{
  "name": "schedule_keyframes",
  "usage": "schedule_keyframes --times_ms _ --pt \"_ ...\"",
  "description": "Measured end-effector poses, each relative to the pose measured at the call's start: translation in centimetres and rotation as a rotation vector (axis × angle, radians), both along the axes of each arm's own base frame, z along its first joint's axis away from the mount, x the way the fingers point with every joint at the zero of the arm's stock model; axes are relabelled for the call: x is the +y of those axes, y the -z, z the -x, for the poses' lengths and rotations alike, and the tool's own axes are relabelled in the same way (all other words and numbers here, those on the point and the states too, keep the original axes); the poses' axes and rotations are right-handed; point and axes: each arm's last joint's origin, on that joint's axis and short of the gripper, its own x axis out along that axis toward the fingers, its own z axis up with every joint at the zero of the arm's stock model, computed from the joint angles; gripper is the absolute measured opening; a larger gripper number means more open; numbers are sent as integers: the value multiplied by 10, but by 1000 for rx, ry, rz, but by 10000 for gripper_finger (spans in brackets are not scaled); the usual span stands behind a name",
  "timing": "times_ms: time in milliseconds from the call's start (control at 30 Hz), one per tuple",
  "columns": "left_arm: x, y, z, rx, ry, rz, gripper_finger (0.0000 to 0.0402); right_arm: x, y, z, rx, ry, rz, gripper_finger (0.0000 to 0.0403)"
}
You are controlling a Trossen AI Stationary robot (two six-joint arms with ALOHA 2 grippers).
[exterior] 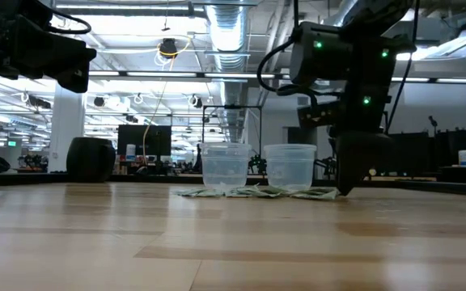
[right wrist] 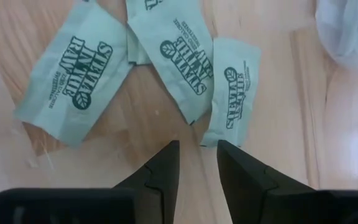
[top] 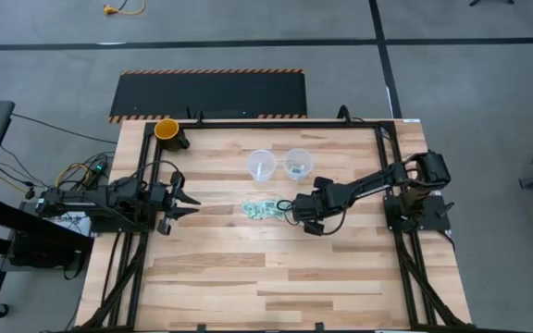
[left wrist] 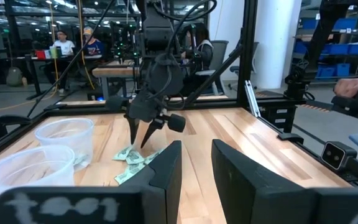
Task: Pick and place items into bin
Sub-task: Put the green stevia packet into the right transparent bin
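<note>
Pale green stevia packets (right wrist: 179,59) lie flat in a loose cluster on the wooden table (top: 276,277), in front of two clear plastic cups (top: 261,165). The right gripper (right wrist: 197,163) hovers low over the cluster's edge, fingers narrowly parted, holding nothing; the nearest packet (right wrist: 232,90) lies just ahead of its tips. The left gripper (top: 191,204) waits at the table's left side, open and empty.

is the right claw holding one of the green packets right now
No: in the right wrist view the right claw hangs just above the green packets with an empty gap between its fingers, and the packets below it lie flat on the table.
</note>
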Motion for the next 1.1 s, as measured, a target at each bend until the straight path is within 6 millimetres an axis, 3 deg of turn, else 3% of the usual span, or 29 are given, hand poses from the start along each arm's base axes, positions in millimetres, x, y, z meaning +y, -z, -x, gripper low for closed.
schedule_keyframes --times_ms 567,1100 --pt "0 0 0 0 0 0 77 -1 -1 -4 -30 -46 33 102" --pt "0 0 0 0 0 0 77 -21 4 -6 1 -29 26 102"
